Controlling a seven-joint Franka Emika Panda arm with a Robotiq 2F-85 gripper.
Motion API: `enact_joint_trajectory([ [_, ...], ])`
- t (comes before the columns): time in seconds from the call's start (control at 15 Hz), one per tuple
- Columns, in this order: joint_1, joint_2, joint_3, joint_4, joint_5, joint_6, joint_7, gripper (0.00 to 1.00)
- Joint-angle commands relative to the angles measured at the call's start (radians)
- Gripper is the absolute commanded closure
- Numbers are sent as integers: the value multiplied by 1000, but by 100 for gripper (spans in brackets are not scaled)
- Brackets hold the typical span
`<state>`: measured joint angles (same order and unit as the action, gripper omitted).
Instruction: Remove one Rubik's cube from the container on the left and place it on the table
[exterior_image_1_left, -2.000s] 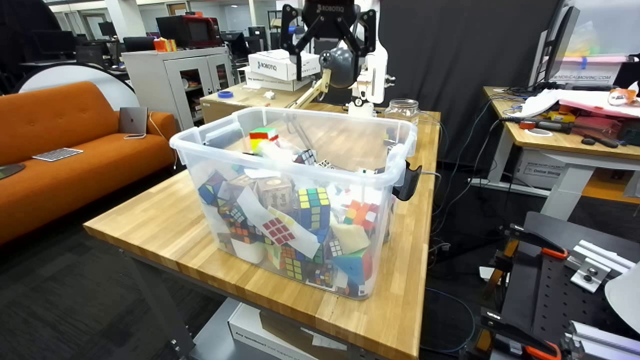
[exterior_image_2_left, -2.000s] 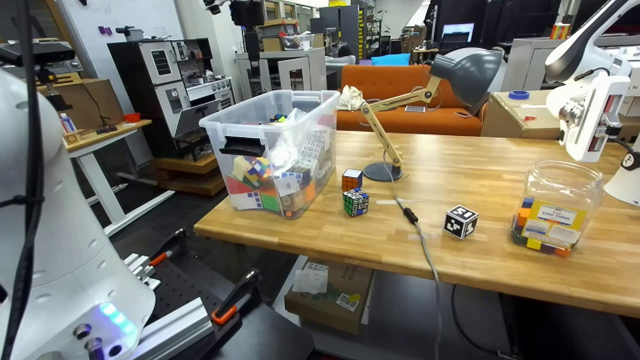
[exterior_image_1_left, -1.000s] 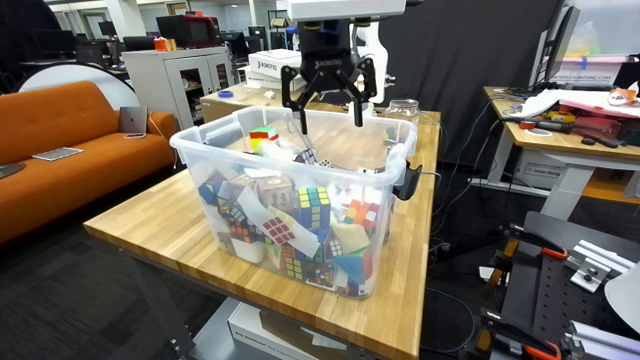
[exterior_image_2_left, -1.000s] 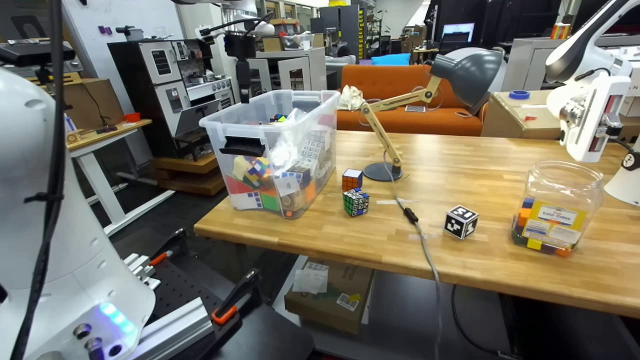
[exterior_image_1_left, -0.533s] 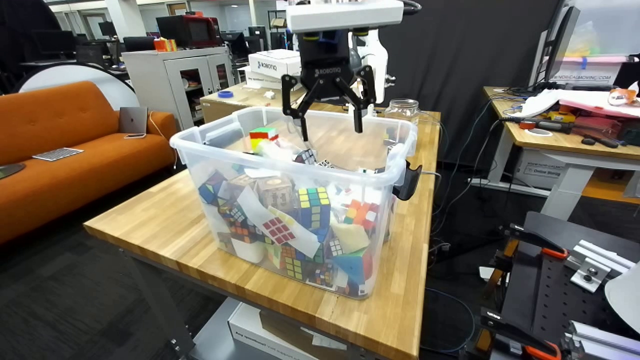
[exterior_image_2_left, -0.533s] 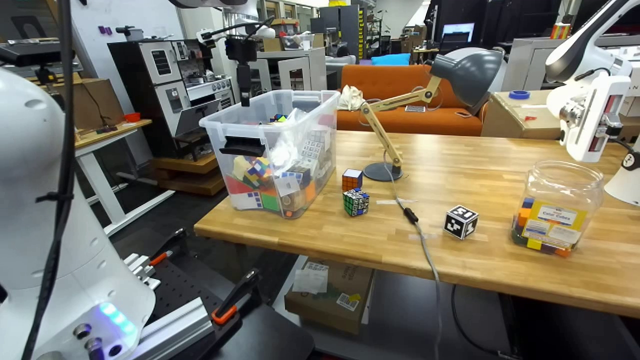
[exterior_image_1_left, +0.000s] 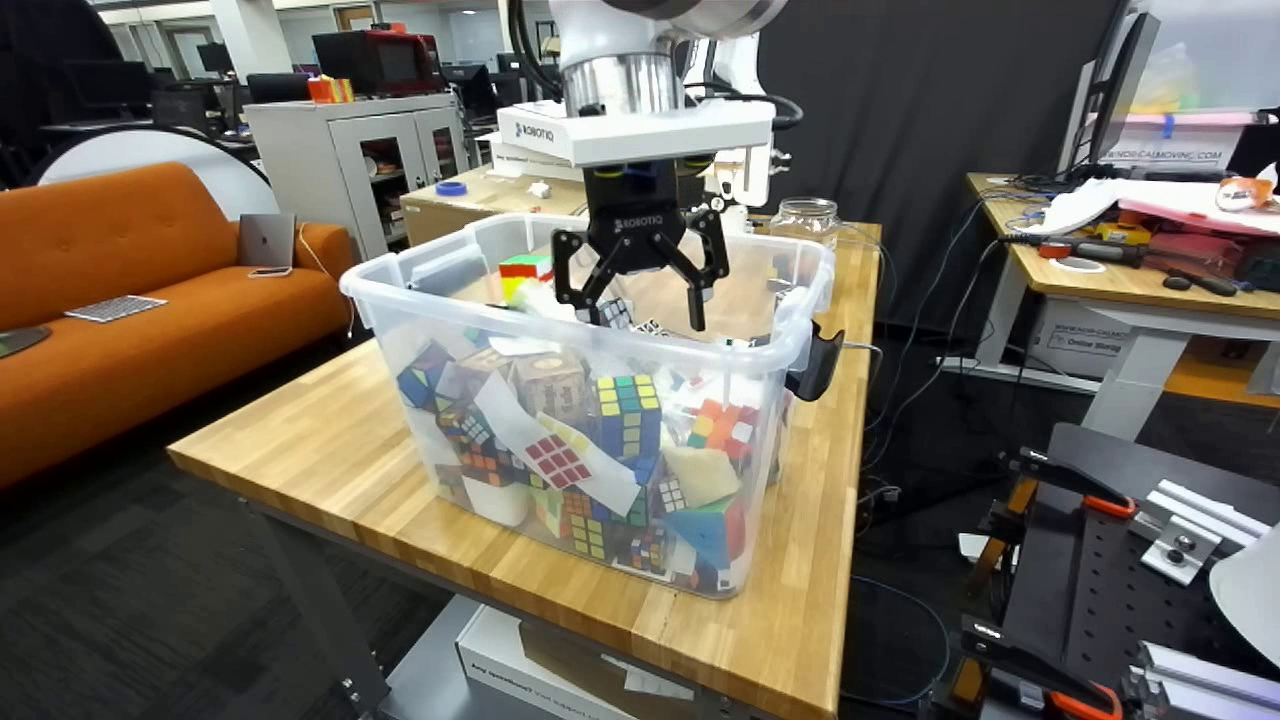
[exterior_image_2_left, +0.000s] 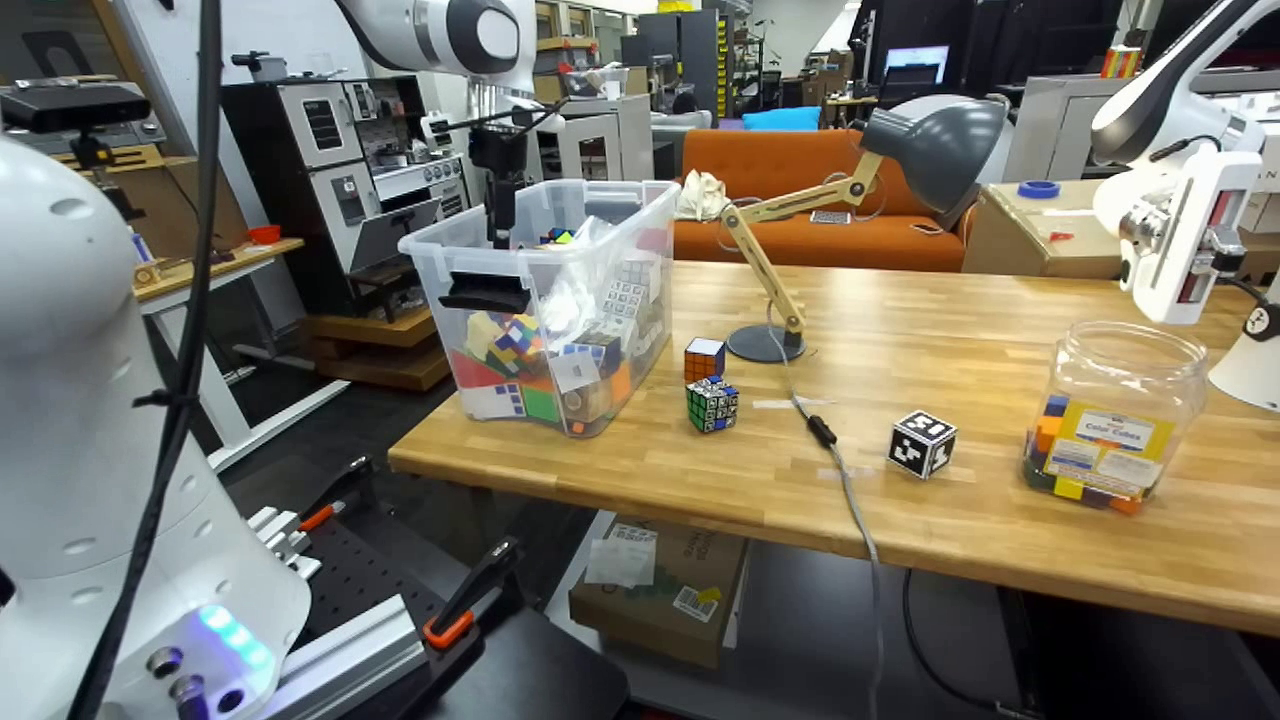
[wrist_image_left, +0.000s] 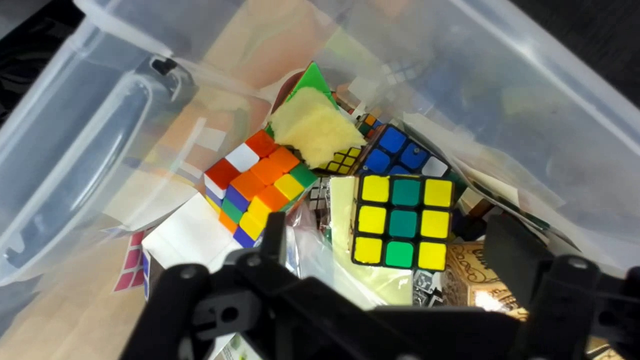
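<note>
The clear container (exterior_image_1_left: 700, 350) is filled with puzzle cubes, papers and plastic and stands on the wooden table (exterior_image_1_left: 300, 420). My gripper (exterior_image_1_left: 645, 322) points down into its mouth, fingertips around rim height, jaws wide apart and holding nothing. In the wrist view, a Rubik's cube with a yellow and green face (wrist_image_left: 402, 223) lies below, between the open fingers (wrist_image_left: 510, 255) but apart from them. Left of it sits an orange-topped mixed-colour cube (wrist_image_left: 265, 172); a blue-faced cube (wrist_image_left: 395, 150) is partly covered behind. Lower layers of the pile are hidden.
The container's walls surround the gripper. Beside it on the table are an orange-sided cube (exterior_image_2_left: 704, 360) and a green-and-patterned cube (exterior_image_2_left: 712, 405). Farther along are a desk lamp (exterior_image_2_left: 765, 343), its cable, a black-and-white cube (exterior_image_2_left: 922, 443) and a plastic jar (exterior_image_2_left: 1115, 420).
My gripper has come down from above the container into its mouth, lately shifting a little leftward in an exterior view. The jaws have stayed open. The container and the cubes have not moved.
</note>
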<state>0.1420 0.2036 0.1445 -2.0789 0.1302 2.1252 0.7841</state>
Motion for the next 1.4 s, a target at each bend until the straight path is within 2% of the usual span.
enact_joint_trajectory([
  [0.0,8,32,-8,20,54,15,-62,0],
  [0.67,18,95,-12,30,100,8,-127,0],
  [1.33,27,103,-23,34,80,1,-107,0],
])
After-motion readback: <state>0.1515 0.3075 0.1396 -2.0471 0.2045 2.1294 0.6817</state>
